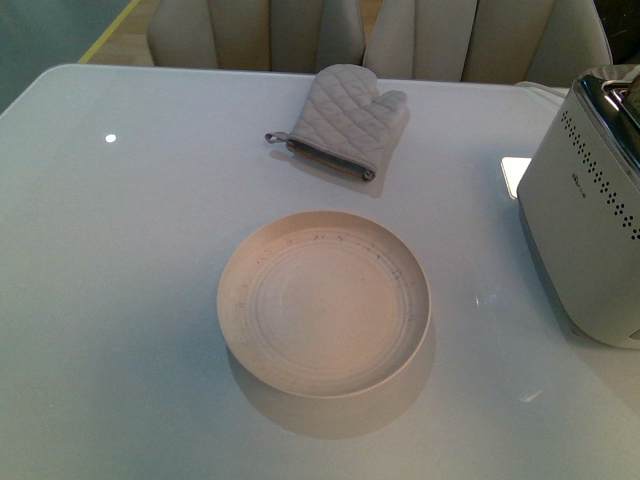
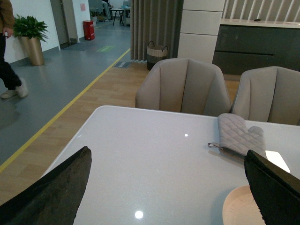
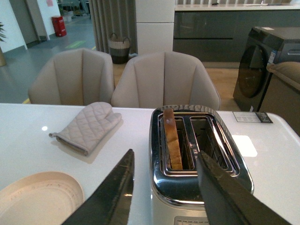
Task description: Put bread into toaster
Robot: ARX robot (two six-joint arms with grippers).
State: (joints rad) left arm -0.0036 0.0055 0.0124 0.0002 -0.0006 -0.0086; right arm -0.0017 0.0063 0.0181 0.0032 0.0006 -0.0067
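The right gripper (image 3: 164, 187) is seen in its wrist view with jaws spread and nothing between them, held level, well back from the toaster (image 3: 199, 159). The bread (image 3: 172, 140) is observed standing on edge in one slot of the chrome top, the slot at centre frame; the neighbouring slot is empty. The slice is judged to be delivered and let go, so the task is taken as essentially complete. The gripper is judged to be already clear of the slots, the slice and the chrome rim; whether the lever needs pressing cannot be told.

The left gripper (image 2: 168, 187) is likewise spread wide and empty, its fingers (image 2: 51, 194) dark at the lower corners of its frame, over bare table.

In the front view neither arm is seen. The plate (image 1: 324, 300) lies empty at lower centre on the glossy white table (image 1: 120, 280); the toaster stands at the right edge, well apart from it. The oven mitt (image 1: 345, 122) lies flat at upper centre, beyond the plate.

Further back, two beige chairs (image 3: 164, 79) are drawn up at the far edge. Beyond them a wood and grey floor, a curtain, a basket (image 3: 118, 47) and dark cabinets are noted.
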